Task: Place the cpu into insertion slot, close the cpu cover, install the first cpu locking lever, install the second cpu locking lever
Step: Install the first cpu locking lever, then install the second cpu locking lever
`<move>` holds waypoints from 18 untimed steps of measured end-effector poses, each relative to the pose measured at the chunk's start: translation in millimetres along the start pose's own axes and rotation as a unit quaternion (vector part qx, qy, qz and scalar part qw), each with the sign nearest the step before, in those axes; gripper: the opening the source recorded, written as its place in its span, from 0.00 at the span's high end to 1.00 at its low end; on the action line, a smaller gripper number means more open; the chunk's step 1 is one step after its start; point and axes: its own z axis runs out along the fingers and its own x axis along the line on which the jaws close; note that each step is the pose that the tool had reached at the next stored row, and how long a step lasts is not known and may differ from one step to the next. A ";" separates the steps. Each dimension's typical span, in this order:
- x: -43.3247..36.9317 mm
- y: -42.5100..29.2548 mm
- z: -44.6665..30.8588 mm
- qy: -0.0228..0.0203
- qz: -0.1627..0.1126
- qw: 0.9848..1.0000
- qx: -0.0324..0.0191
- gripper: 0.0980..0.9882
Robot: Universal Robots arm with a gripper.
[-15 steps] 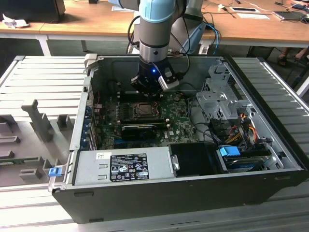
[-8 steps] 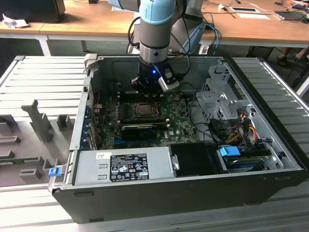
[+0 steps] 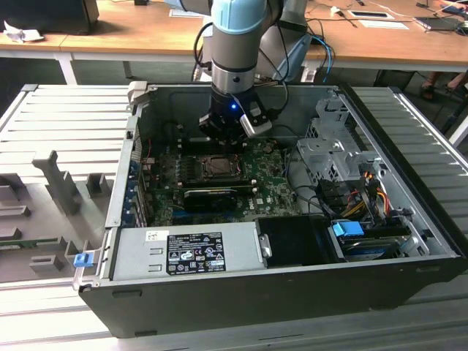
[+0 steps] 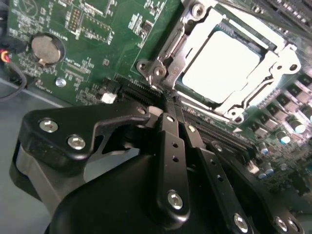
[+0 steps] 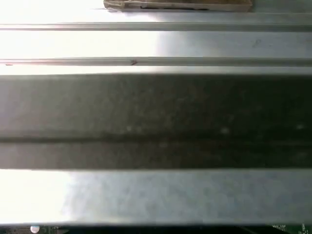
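Observation:
The cpu (image 4: 222, 66) shows its pale metal face and lies flat in the insertion slot (image 3: 216, 167) on the green motherboard (image 4: 97, 44). The silvery cpu cover (image 4: 192, 36) lies down over it, framing the chip in its window. Thin metal lever bars run along the frame's sides; I cannot tell whether they are latched. My gripper (image 4: 168, 105) hangs just off one corner of the socket, over a long black slot, fingers together with nothing between them. In the exterior view the gripper (image 3: 221, 139) hovers just beyond the socket.
The open computer case (image 3: 241, 292) encloses the board, with a power supply (image 3: 186, 252) in front, a drive cage (image 3: 329, 153) and cable bundles at the exterior view's right. A coin battery (image 4: 47, 48) sits on the board. The first wrist view faces the grey slatted table (image 5: 156, 122).

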 end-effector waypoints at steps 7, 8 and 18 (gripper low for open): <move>-0.1 -2.6 -7.9 0.000 0.000 1.000 0.005 0.99; -0.1 -3.0 -7.9 0.000 0.000 1.000 0.005 0.99; -0.1 -6.7 -8.4 0.000 0.000 1.000 0.005 0.99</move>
